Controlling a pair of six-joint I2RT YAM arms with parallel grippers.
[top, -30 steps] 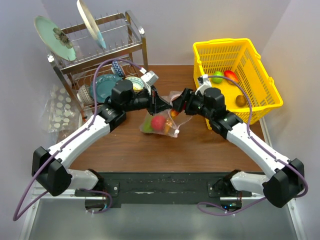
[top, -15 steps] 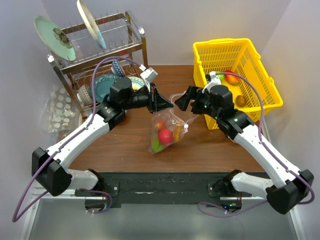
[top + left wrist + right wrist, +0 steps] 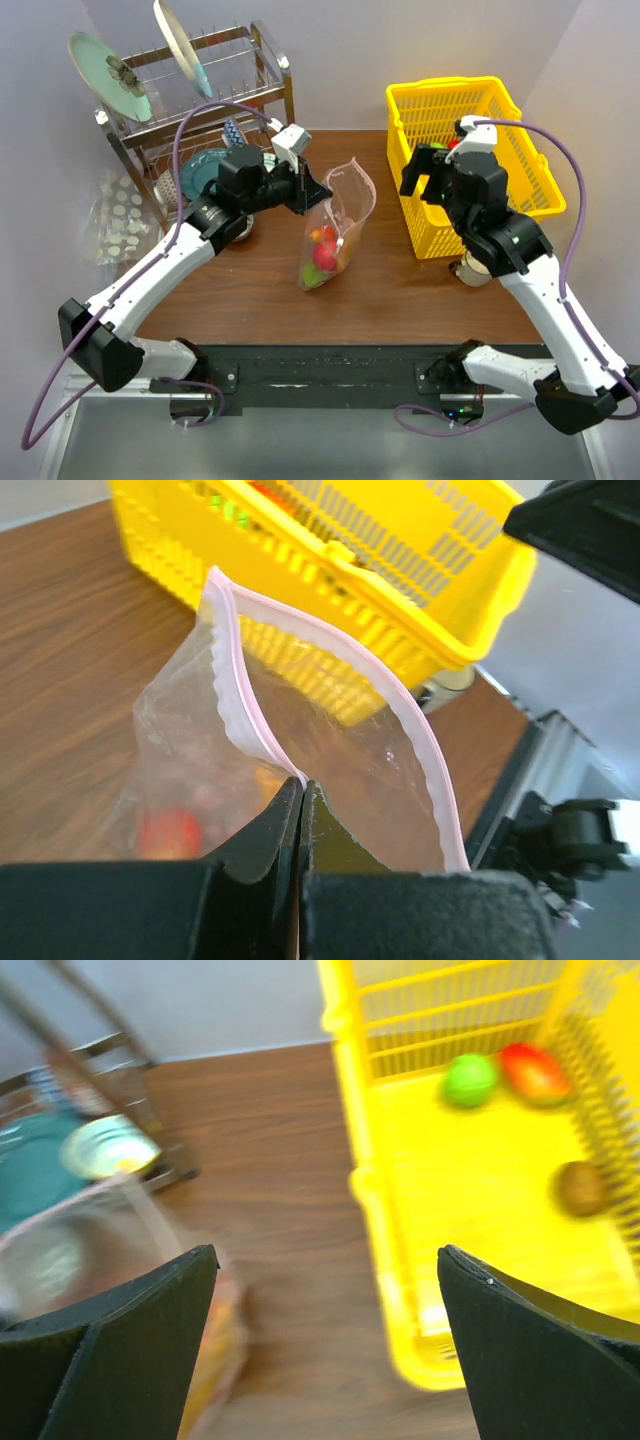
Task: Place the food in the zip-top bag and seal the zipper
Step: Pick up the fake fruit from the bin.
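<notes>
Now the right gripper (image 3: 322, 1260), spread wide, had left the crinkly clear pink-rimmed zip-top bag (image 3: 337, 222) for glossy toy food (image 3: 470, 1078) in the far-right yellow plastic basket (image 3: 445, 90), while the left gripper (image 3: 302, 788) alone pinched the bag's mouth above the brown wooden tabletop (image 3: 250, 285).

Your open lane: the bare strip of brown wooden table (image 3: 390, 250) between the clear pink-edged zip-top bag (image 3: 345, 205) and the yellow plastic lattice basket (image 3: 445, 87). Bag mouth gapes upward. The left gripper (image 3: 303, 792), pinched on the bag's rim, blocks its left side. The chrome wire dish rack (image 3: 200, 105) walls the far-left corner. Table in front of the bag lies bare.
</notes>
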